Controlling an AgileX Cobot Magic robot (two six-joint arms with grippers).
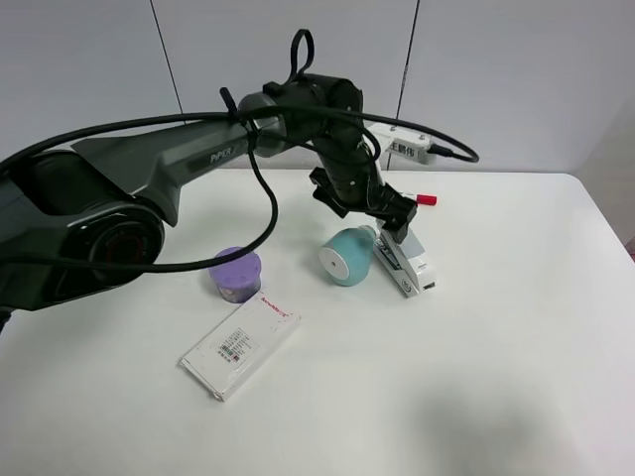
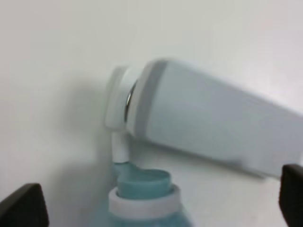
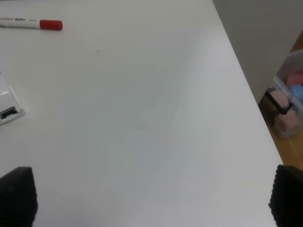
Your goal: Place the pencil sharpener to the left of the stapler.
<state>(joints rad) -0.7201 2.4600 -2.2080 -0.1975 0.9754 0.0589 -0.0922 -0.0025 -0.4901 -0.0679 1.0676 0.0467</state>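
A purple-topped cylinder [image 1: 236,274], flat white box [image 1: 240,344] and red-capped marker [image 3: 29,23] lie on the table [image 1: 496,327].

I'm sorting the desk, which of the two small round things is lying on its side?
The teal pencil sharpener, beside the stapler, with its white face turned sideways. The purple-topped cylinder stands upright.

You have the teal pencil sharpener [image 1: 349,256] lying on its side, white round face toward you, just under the left gripper [image 1: 394,230]. The grey-and-white stapler [image 1: 406,264] lies flat just beside it, on its right, touching or nearly so.
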